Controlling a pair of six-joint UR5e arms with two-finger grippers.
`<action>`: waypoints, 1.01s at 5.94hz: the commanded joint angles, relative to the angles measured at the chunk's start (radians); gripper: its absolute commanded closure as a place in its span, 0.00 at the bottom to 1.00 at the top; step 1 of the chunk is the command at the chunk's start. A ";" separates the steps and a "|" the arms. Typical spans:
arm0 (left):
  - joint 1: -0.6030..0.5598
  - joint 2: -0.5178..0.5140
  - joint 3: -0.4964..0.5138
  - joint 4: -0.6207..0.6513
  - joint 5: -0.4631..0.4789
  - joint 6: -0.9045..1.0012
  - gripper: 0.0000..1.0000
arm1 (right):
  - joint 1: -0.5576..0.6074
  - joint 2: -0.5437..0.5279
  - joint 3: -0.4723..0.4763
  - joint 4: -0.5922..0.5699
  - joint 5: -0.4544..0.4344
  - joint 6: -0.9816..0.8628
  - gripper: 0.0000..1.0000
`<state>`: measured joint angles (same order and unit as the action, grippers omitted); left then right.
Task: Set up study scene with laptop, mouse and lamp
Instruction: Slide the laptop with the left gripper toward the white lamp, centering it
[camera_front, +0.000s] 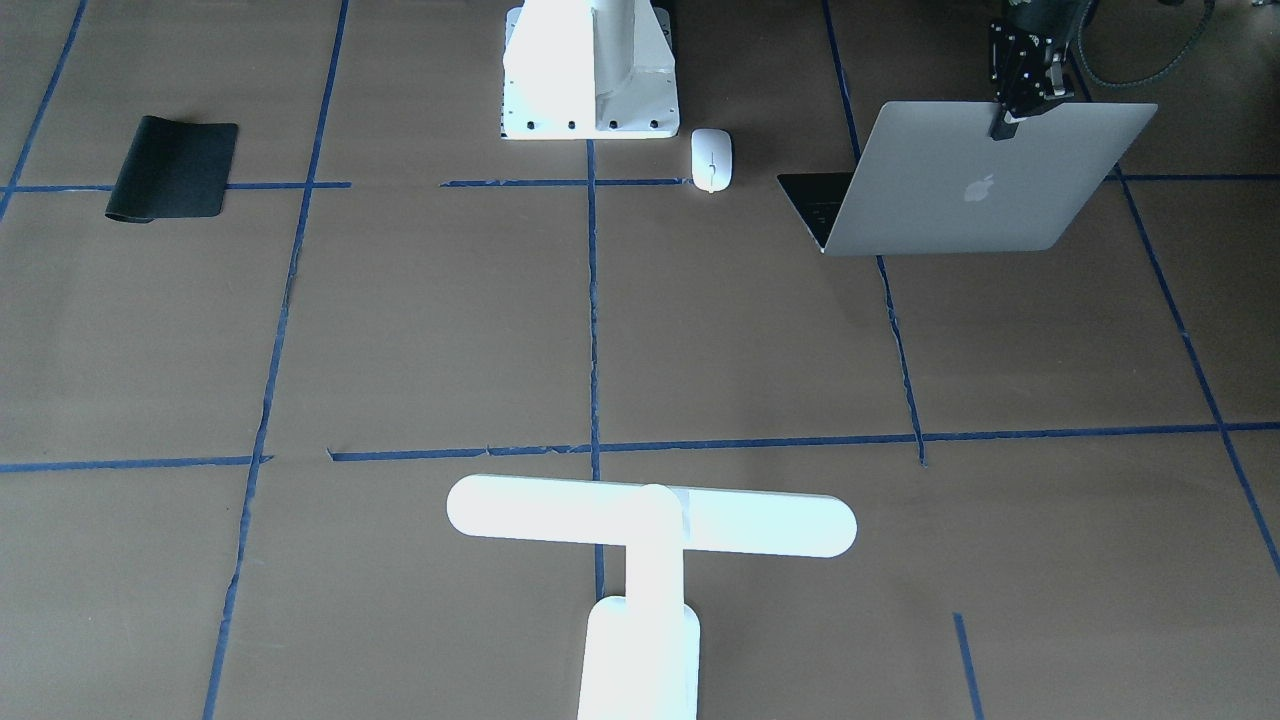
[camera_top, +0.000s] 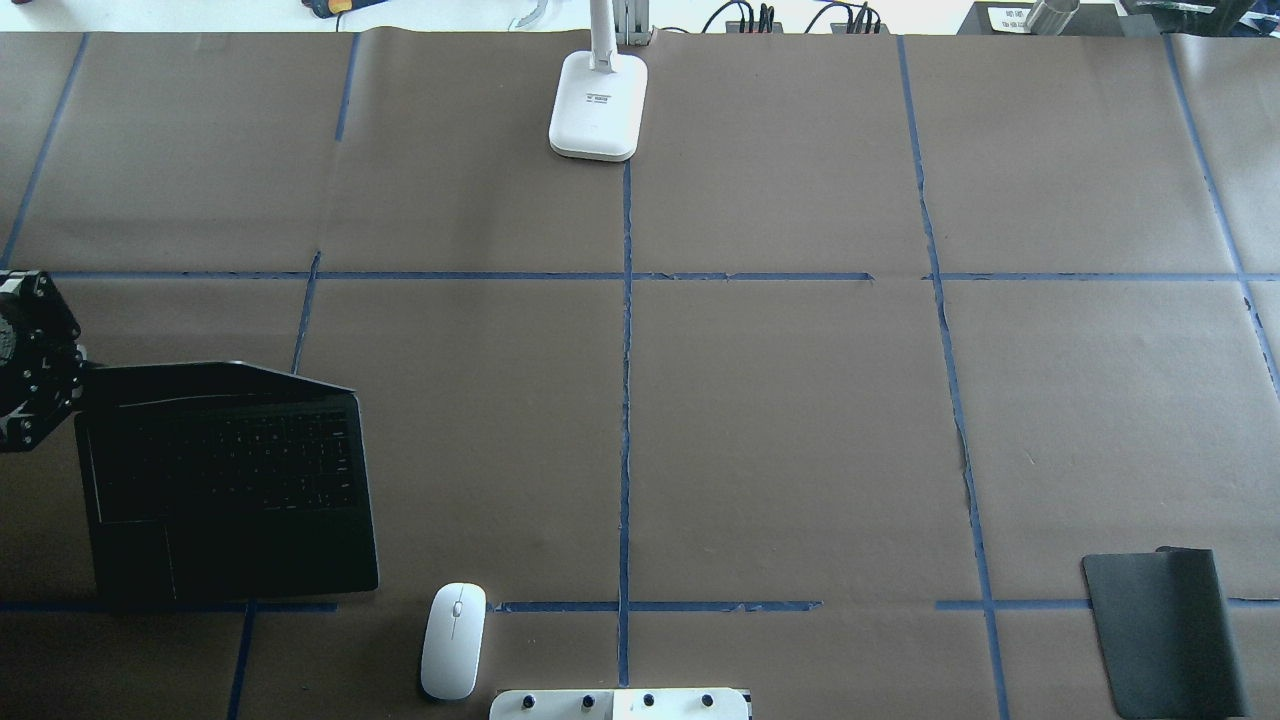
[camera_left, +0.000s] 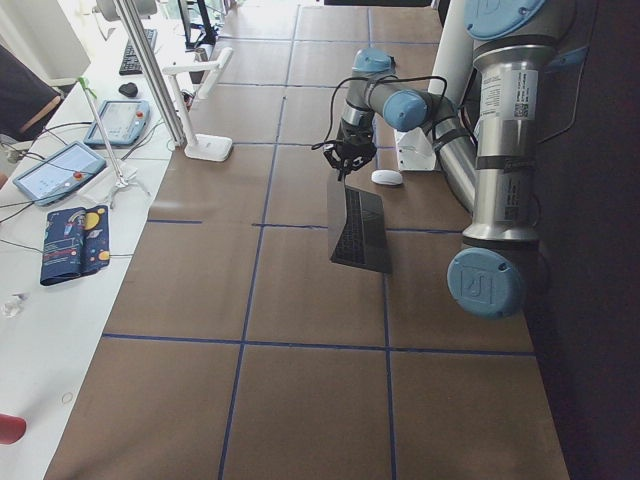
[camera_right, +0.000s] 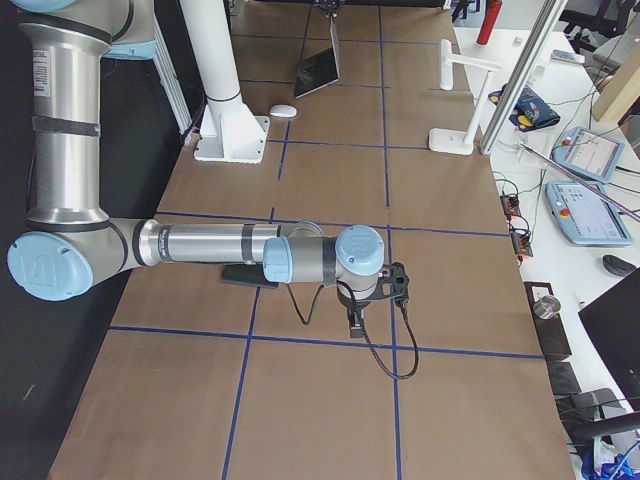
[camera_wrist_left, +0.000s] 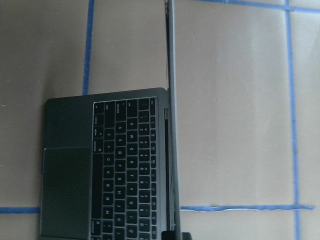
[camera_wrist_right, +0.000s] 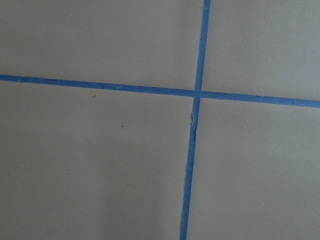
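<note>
So, setup is barely starting.
Nearest the robot, small white oval mouse (camera_top: 453, 640) is sitting loose; left gripper (camera_front: 1003, 127) is clamping the lid of the thin space-grey metal laptop (camera_front: 980, 185), open on robot's left; white T-shaped desk lamp (camera_front: 650, 520) is waiting at the far edge; right gripper (camera_right: 357, 312): can't tell, apart or together.
</note>
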<state>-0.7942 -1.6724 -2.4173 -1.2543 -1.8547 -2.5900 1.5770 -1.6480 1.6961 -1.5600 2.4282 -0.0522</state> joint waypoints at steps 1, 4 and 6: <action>-0.061 -0.220 0.223 0.012 0.000 0.019 0.99 | 0.000 0.001 -0.001 0.000 0.000 0.000 0.00; -0.080 -0.444 0.414 0.009 -0.003 0.056 0.99 | 0.000 0.001 -0.001 0.000 0.000 0.002 0.00; -0.033 -0.597 0.547 0.006 -0.003 0.025 0.99 | 0.000 0.001 -0.001 0.000 0.000 0.000 0.00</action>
<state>-0.8439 -2.2042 -1.9261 -1.2465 -1.8575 -2.5511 1.5769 -1.6474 1.6952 -1.5601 2.4290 -0.0512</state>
